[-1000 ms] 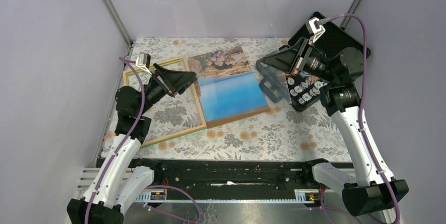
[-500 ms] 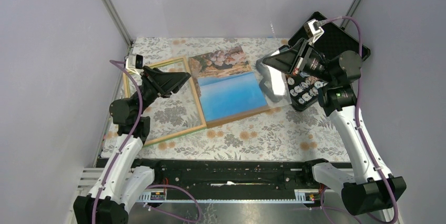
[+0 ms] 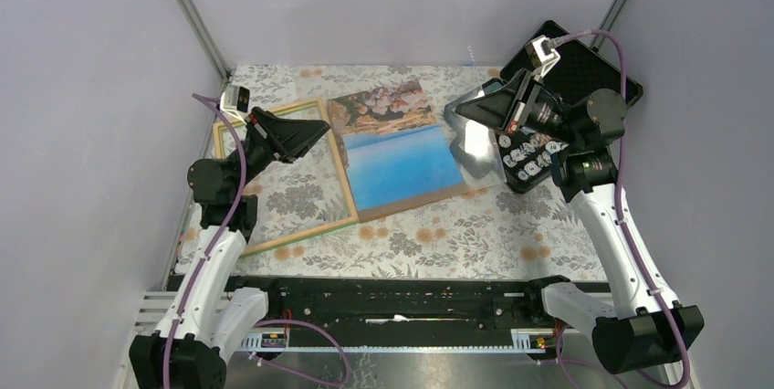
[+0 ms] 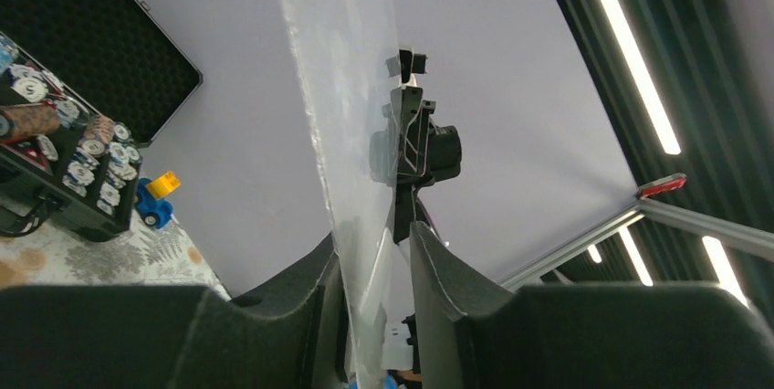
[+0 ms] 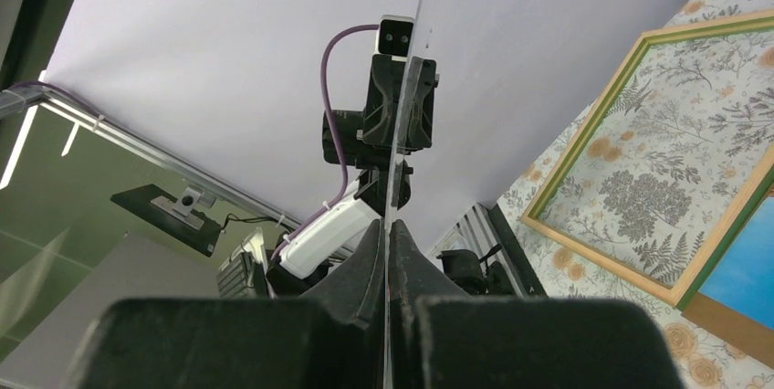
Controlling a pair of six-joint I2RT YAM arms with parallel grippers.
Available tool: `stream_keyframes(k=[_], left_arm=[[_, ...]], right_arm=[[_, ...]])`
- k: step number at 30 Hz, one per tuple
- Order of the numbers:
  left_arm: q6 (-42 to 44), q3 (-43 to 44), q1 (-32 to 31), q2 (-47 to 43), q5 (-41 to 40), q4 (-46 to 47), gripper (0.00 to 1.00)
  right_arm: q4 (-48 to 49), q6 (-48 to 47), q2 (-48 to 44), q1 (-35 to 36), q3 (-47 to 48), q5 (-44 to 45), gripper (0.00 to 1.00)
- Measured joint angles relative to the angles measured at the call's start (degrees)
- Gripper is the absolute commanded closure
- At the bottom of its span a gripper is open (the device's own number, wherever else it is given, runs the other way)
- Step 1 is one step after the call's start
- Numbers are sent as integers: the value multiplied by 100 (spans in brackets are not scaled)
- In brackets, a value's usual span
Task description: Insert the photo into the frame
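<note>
The photo [image 3: 397, 142], blue sea under tan rocks, lies flat on the floral cloth, and its blue corner [image 5: 750, 266] shows in the right wrist view. To its left the frame [image 3: 278, 211] lies flat and empty, with the cloth showing through it; its green and wood rim [image 5: 598, 138] is also in the right wrist view. A clear pane [image 4: 342, 88] hangs in the air above both. My right gripper [image 3: 454, 113] is shut on one edge of the pane [image 5: 402, 124]. My left gripper [image 4: 374, 243] straddles the opposite edge, one finger against the sheet, the other a gap away.
A black hinged case of chips [image 3: 538, 147] stands open at the back right, under my right arm, and shows in the left wrist view [image 4: 64, 170]. A small blue and yellow toy [image 4: 157, 202] sits beside it. Grey walls close in on both sides.
My left gripper has risen and tilted up off the frame, and its jaws have narrowed around the pane's edge. The right gripper has barely moved and still holds the pane.
</note>
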Motion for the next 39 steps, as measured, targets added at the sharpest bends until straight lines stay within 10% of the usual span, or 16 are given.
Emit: stream_keyframes(k=[10, 18, 29, 39], left_arm=[[-61, 48, 0, 249, 125, 168, 100], [857, 560, 22, 247, 297, -979, 100], [3722, 1672, 1102, 960, 686, -4610, 100], [5486, 2009, 1504, 3012, 195, -6369, 100]], right_arm=[[-179, -269, -46, -4, -4, -57, 97], [-1145, -1104, -146, -20, 13, 122, 1], [-5228, -4157, 219, -20, 621, 3268, 0], [-5447, -4739, 197, -9, 118, 3539, 0]])
